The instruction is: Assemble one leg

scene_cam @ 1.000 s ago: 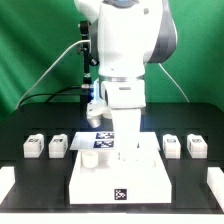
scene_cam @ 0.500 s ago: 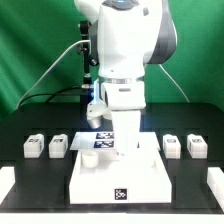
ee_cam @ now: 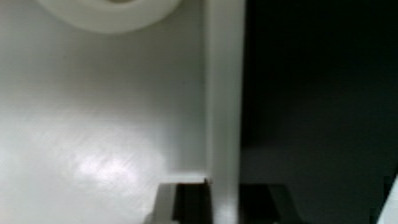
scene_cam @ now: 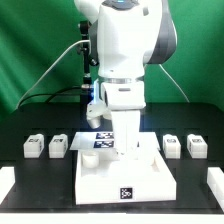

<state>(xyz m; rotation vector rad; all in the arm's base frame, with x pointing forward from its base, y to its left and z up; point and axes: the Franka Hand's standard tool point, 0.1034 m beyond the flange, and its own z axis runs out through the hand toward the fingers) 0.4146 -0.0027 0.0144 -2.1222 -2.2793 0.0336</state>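
Four small white legs with marker tags stand on the black table: two at the exterior view's left and two at its right. None is held. The large white panel lies in the middle, with a round socket near its far left corner. My gripper reaches down onto the panel's far part. In the wrist view my gripper has a dark finger on each side of the panel's raised edge and is shut on it.
The marker board lies just behind the panel, partly hidden by the arm. White pieces show at the front left edge and the front right edge of the table. A green backdrop and cables stand behind.
The white panel has slid a little toward the exterior view's right, with my gripper on its edge. The four legs have not moved.
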